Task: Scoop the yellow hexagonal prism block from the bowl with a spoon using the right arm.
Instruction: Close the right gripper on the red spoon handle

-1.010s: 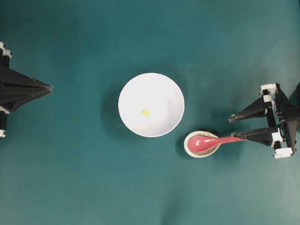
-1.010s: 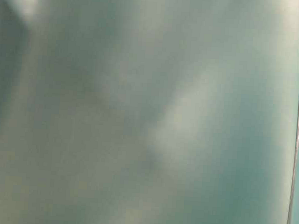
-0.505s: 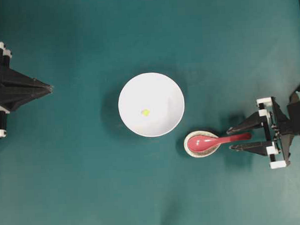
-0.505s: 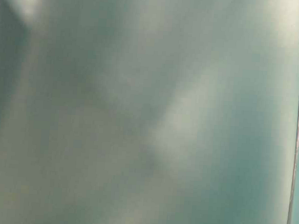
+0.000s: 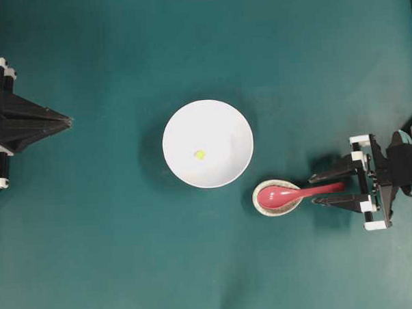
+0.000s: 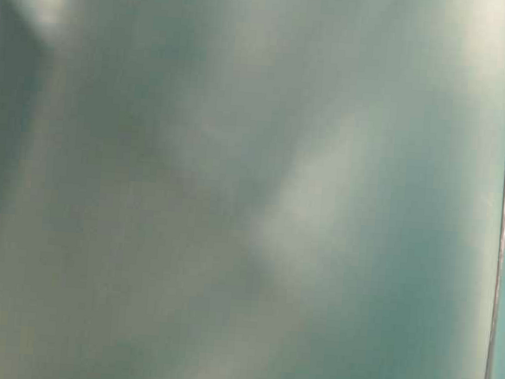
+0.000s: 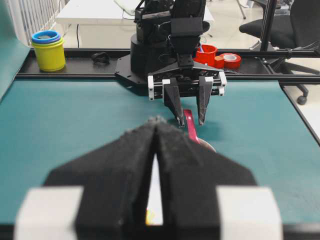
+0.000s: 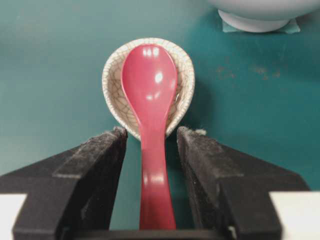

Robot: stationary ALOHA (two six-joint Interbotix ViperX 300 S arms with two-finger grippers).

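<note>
One spoon (image 8: 150,100), one bowl (image 5: 207,143)

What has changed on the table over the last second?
The right gripper shifted toward the view's bottom edge and narrowed, so its open fingers now straddle the spoon handle without gripping it. The spoon, small dish, bowl, yellow block and left gripper stayed put.
</note>
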